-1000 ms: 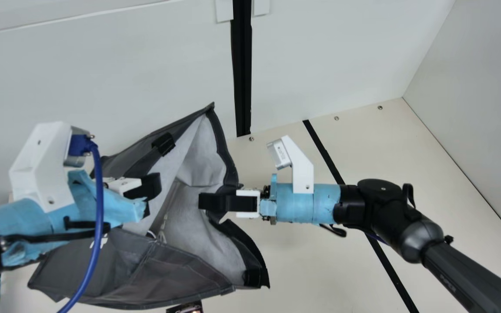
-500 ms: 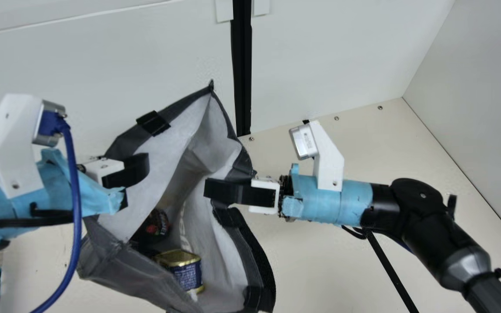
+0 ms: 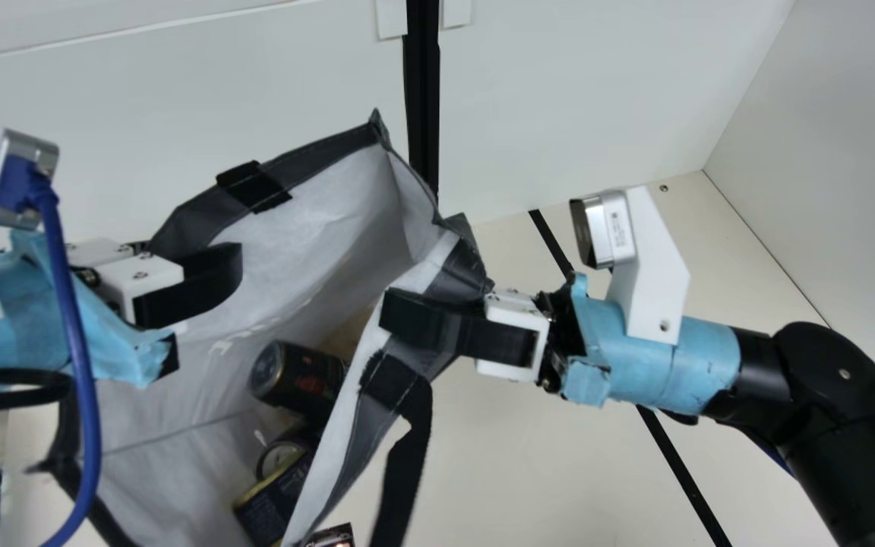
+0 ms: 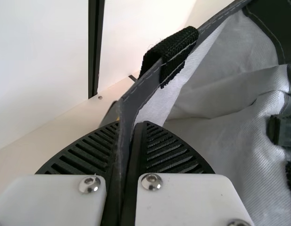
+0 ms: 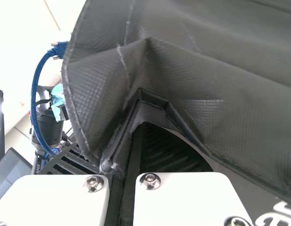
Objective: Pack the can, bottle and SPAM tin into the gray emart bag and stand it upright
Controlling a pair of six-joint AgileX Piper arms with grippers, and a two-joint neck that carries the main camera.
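Left gripper [image 4: 131, 124] and right gripper [image 3: 386, 310] each pinch the bag [image 3: 323, 154] — raise both evenly, no jerks — so the tin [image 3: 264, 510] settles low and the bag stands square.

We see a coarse-woven cloth on the outside of the gray emart bag [image 5: 220, 80], dull with a faint sheen, and a paler, matt fabric lining [image 3: 316, 213]. Its black strap patch [image 4: 174, 49] looks rough and fuzzy. Inside, we find gold metal edging on the SPAM tin [image 3: 270, 503]. We see smooth, matt white plastic on the bracket [image 3: 646, 281], silvery metal on the camera housing [image 3: 614, 228], wrinkled blue tape [image 3: 623, 346], and a smooth counter [image 3: 551, 471].
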